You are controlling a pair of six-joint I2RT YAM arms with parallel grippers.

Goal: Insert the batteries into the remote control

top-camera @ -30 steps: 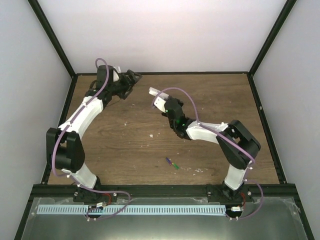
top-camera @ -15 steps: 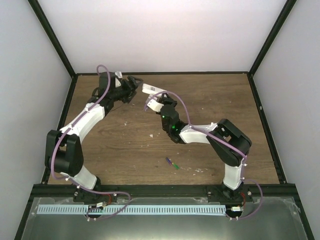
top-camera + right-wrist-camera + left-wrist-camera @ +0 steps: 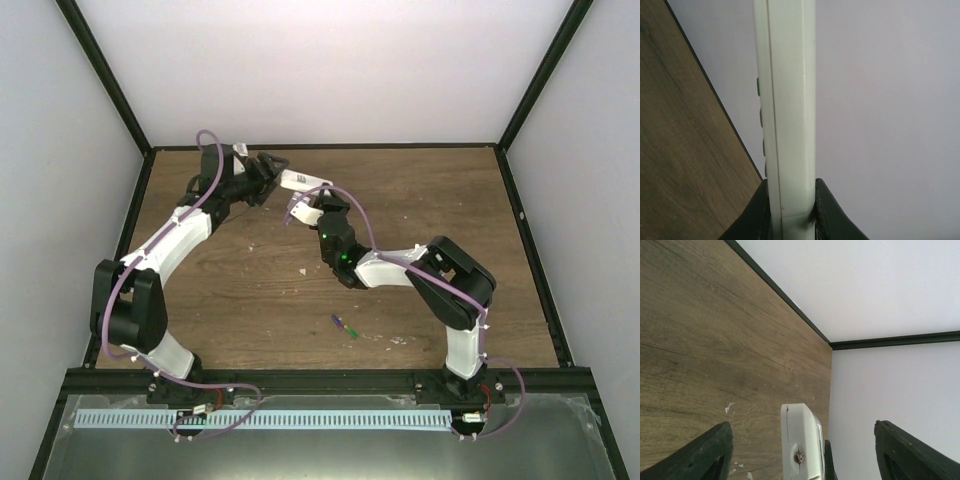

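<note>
Wood-grain table [image 3: 250, 280], boxed by white walls [image 3: 320, 70] and a black frame [image 3: 105, 90]. Over its far left part, both arms reaching in toward each other.

Right claw [image 3: 791, 212]: pinched tight on the remote [image 3: 787, 100], pads [image 3: 756, 217] pressing its two flat faces near one end. Holds it in the air, off the table. From the right wrist, remote seen edge-on, small buttons along the left face, long body running up and away from the claw.

Left claw [image 3: 801, 432]: spread wide, gripping nothing. Straddles the free end of the remote, white end poking up between the two dark fingers [image 3: 715, 455] with a gap on either side, touching neither. On that end, a small screw [image 3: 798, 457] beside a seam.

From above, remote bridging the short space between the two claws, a grey patch on its upward side.

Batteries [image 3: 345, 326] down on the table toward the near edge, between the two arm bases, well apart from the remote and both claws. Purple-blue one [image 3: 338, 321] slightly farther back and to the left, green one [image 3: 351, 331] just beside it, roughly in line; touching or not, too small to tell. A few pale flecks [image 3: 397, 340] on the wood nearby
</note>
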